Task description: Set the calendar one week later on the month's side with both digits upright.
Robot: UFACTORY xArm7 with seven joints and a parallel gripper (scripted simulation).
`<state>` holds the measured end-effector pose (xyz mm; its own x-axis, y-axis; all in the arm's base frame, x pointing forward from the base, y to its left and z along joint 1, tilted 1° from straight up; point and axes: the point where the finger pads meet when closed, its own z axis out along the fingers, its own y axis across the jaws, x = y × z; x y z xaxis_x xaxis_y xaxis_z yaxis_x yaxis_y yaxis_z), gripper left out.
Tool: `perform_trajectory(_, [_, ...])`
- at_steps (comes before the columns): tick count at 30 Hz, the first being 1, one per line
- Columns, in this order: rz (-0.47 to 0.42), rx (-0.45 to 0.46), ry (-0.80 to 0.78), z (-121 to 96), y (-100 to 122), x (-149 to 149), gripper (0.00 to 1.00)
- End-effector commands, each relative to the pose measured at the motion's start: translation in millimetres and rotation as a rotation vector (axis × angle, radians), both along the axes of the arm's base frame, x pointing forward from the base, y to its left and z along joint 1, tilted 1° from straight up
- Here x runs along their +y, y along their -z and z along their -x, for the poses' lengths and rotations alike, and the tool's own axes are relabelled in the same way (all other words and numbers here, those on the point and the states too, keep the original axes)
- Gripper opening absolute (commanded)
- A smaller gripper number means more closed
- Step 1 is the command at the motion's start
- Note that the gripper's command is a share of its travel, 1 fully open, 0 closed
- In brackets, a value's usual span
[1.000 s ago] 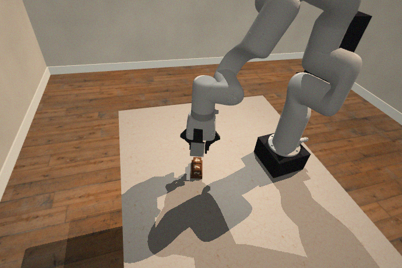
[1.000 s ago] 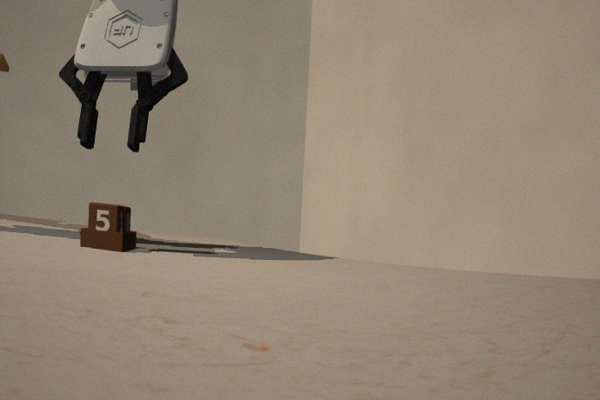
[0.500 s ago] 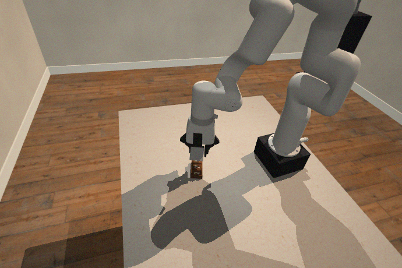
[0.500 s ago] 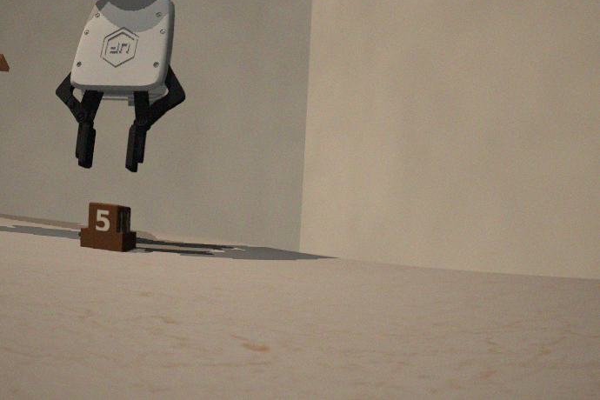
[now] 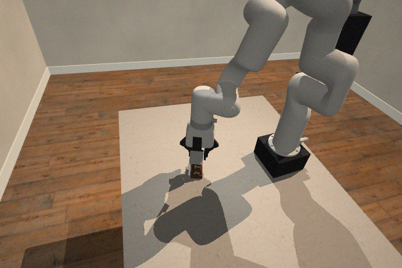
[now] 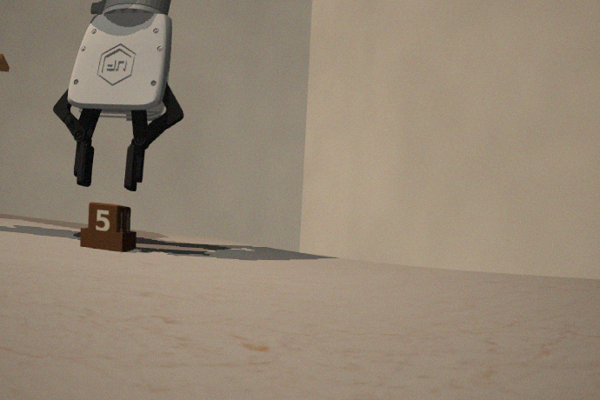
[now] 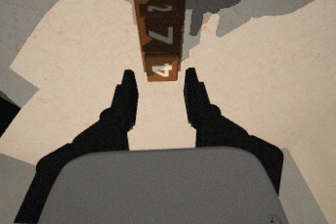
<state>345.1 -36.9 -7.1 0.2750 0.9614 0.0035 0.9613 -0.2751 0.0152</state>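
The brown tray (image 6: 99,241) stands flat on the table. In the exterior view a cube (image 6: 110,219) in it shows an upright 5 on the face toward that view. The wrist view shows three digit faces in a row, 2 (image 7: 159,8), 7 (image 7: 161,35) and 4 (image 7: 162,70), all turned sideways. The top view shows 2 (image 5: 196,173) and 7 (image 5: 196,166), also sideways. I cannot tell surely which faces are tops. The month's name is not readable. My gripper (image 6: 107,187) (image 7: 160,80) is part open and empty, its fingertips a little above the cubes.
The arm's black base (image 5: 282,164) stands to the right behind the tray in the top view. The pale table surface (image 5: 155,141) surrounds the tray, with the arm's shadows across it. A brown corner of something (image 6: 3,63) shows at the left edge of the exterior view.
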Motion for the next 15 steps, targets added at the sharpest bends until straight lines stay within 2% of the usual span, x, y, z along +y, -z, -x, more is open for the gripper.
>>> perform_trajectory(1, [-0.003,-0.004,0.000,-1.8,4.1,-0.1,0.49])
perform_trajectory(15, [-0.003,-0.004,0.000,-1.9,7.6,-0.1,0.49])
